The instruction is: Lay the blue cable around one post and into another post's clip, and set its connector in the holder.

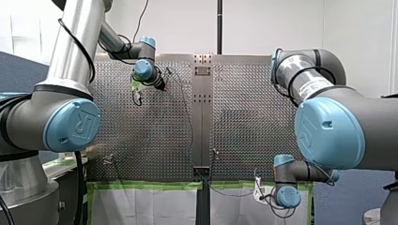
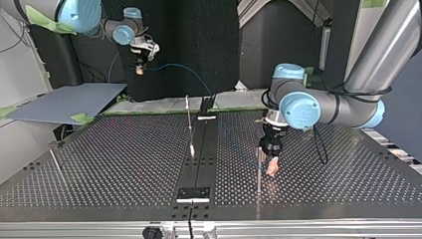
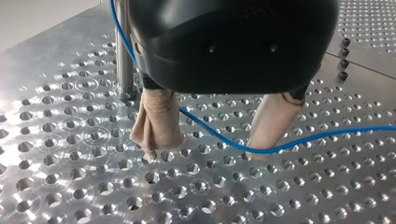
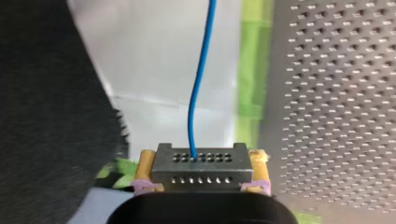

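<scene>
— While my left claw (image 3: 208, 148) stands low over the desk (image 3: 70, 182), how are its fingers?
— They are apart, so this claw is open. Its beige pads (image 3: 156, 123) come down very near to the perforated surface. The blue cable (image 3: 219, 141) passes between them and is not pinched.
— What is just beside it?
— A metal post (image 3: 123, 56) stands upright next to one pad. The cable passes right by this post, goes behind that pad, and then runs away past the other pad, close to the desk. Whether it goes around the post, I cannot tell.
— And my right claw (image 4: 201, 162)?
— It is closed on the connector (image 4: 201, 173), a small metal block with rows of holes. Yellow pads (image 4: 145, 164) press it from both sides, and the cable leaves it from the upper row.
— Where is that claw in the top view?
— At the left, raised in the air beyond the desk's far edge. From it the cable hangs in an arc toward the middle of that edge. A second post (image 2: 189, 124) stands by the dark middle strip (image 2: 201, 149), well apart from my left claw.
</scene>
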Action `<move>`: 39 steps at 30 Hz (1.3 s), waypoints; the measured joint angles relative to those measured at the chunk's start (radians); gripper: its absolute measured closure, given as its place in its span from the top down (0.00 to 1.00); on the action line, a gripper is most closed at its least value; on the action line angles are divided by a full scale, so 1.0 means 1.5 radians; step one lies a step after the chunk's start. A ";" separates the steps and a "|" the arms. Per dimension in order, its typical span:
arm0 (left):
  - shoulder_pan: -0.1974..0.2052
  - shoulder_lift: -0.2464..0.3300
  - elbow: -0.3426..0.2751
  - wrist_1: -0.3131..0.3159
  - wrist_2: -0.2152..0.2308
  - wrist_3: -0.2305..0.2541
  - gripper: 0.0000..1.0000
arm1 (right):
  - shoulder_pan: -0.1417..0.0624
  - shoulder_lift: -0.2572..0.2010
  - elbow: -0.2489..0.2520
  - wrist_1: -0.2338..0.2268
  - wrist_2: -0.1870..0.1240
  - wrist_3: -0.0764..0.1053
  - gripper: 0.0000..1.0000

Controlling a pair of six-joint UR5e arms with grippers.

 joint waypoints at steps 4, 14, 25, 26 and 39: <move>-0.008 0.000 0.000 0.000 -0.004 -0.018 1.00 | 0.000 -0.025 0.000 0.000 -0.001 0.001 0.00; -0.017 0.000 0.000 0.007 -0.014 -0.071 1.00 | 0.000 -0.076 0.000 0.002 -0.001 0.001 0.00; -0.012 0.000 0.000 -0.024 -0.052 -0.132 1.00 | -0.006 -0.138 0.000 0.012 0.002 -0.001 0.00; -0.012 0.000 0.000 -0.029 -0.055 -0.137 1.00 | -0.006 -0.143 0.000 0.014 0.002 -0.002 0.00; -0.017 0.004 0.000 -0.065 -0.027 -0.209 1.00 | -0.008 -0.213 0.001 0.019 0.005 -0.007 0.00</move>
